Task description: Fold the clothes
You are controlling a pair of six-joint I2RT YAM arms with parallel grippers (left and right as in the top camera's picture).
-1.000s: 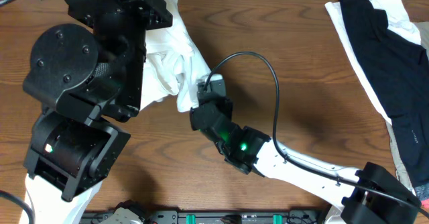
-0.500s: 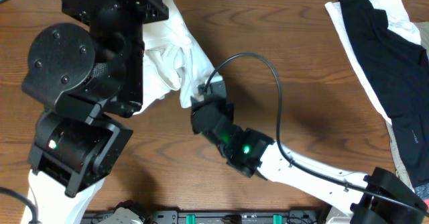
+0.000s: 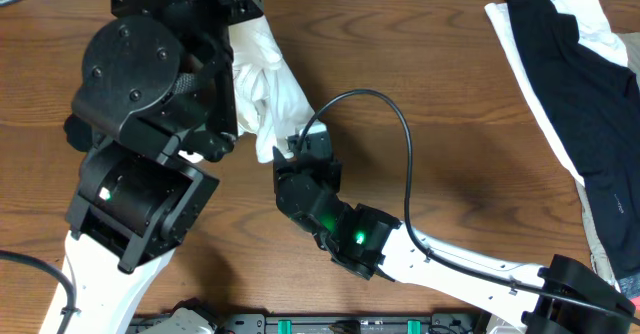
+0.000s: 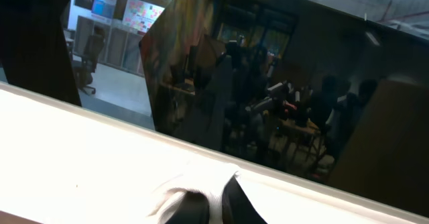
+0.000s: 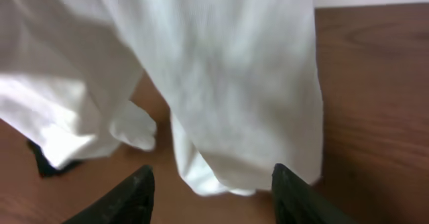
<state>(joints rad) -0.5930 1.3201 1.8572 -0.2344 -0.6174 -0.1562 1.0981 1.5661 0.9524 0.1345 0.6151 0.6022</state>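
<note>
Left arm (image 3: 150, 94) now farther over T-shirt (image 3: 268, 86)

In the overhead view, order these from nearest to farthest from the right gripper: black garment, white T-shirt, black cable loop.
1. white T-shirt, just above-left of the right gripper.
2. black cable loop, to its right.
3. black garment, at the far right of the picture.

T-shirt (image 3: 265, 79) held up by the left gripper, other clothes (image 3: 570, 84) far right
</note>
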